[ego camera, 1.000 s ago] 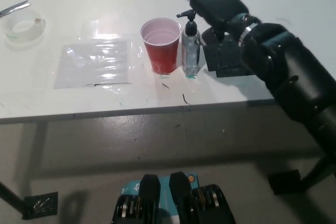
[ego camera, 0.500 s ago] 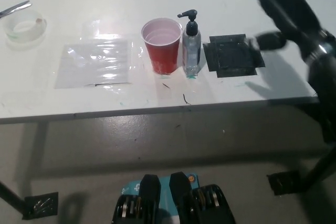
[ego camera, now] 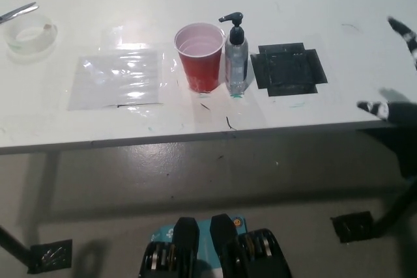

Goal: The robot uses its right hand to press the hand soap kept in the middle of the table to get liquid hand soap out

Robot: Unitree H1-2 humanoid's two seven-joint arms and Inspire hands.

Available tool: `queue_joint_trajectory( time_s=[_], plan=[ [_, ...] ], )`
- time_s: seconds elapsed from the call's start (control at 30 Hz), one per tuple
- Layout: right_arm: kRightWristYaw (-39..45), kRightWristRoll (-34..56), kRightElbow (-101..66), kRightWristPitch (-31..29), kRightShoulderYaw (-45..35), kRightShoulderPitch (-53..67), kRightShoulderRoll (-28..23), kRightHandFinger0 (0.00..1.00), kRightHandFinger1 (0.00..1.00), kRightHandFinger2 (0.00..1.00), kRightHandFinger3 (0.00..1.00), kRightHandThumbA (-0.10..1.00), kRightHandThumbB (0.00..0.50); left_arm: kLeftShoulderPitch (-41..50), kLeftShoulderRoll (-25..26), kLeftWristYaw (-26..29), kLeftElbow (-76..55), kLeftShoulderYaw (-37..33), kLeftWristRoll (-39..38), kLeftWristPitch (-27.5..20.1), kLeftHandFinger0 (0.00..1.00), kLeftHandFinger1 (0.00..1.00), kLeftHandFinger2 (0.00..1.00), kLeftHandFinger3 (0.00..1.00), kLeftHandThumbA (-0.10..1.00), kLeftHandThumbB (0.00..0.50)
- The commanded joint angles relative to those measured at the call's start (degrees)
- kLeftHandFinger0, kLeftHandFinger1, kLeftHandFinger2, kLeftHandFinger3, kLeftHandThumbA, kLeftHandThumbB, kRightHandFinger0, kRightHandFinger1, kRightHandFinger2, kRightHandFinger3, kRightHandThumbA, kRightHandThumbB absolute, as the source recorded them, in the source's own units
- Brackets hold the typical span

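Note:
The clear hand soap bottle (ego camera: 236,60) with a black pump top stands upright near the middle of the white table (ego camera: 98,128), touching nothing but close beside a red cup (ego camera: 201,55) on its left. My black right hand (ego camera: 397,105) shows only at the far right edge, well away from the bottle, with its fingers (ego camera: 405,32) spread apart and nothing in it. My left hand is out of view.
A black square mat (ego camera: 288,69) lies just right of the bottle. A clear plastic sheet (ego camera: 117,77) lies left of the cup, and a tape roll (ego camera: 28,34) sits at the far left with a metal tool (ego camera: 17,11) behind it.
My right hand has pulled back from above the bottle's pump, swinging right and toward the table's near edge until it is mostly out of frame. Bottle and cup have stayed put.

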Motion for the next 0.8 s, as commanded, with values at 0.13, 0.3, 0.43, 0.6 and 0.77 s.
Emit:
queue_joint_trajectory(
  time_s=[0.13,0.3,0.43,0.6,0.77],
  plan=[
    [-2.8,15.3,2.9,-0.8,-7.7,2.6,3.3,1.00,1.00,1.00,1.00,1.00,0.223,-0.6,1.2,1.0,-0.7,0.4,0.7,-1.4,0.31,0.36,0.45,0.58,0.77,0.017],
    [-2.7,19.8,5.5,-0.2,-11.6,4.7,4.9,1.00,1.00,1.00,1.00,1.00,0.210,-1.5,1.7,0.7,-0.6,0.1,0.5,-1.0,0.29,0.35,0.43,0.58,0.78,0.023],
    [-3.8,22.4,6.5,-0.3,-14.1,4.5,5.9,1.00,1.00,1.00,1.00,1.00,0.252,-2.1,1.4,0.8,-0.1,0.0,0.9,-1.5,0.30,0.36,0.44,0.58,0.78,0.031],
    [-4.6,26.2,6.9,1.6,-16.0,3.9,6.9,1.00,1.00,1.00,1.00,1.00,0.292,-2.0,1.3,0.7,-0.7,0.0,0.8,-1.3,0.30,0.35,0.44,0.59,0.76,0.009],
    [-6.0,26.8,6.9,1.3,-15.5,4.0,6.7,1.00,1.00,1.00,1.00,1.00,0.278,-2.3,2.0,0.7,0.5,-1.1,3.8,-2.8,0.32,0.38,0.47,0.60,0.82,0.054]
  ],
)
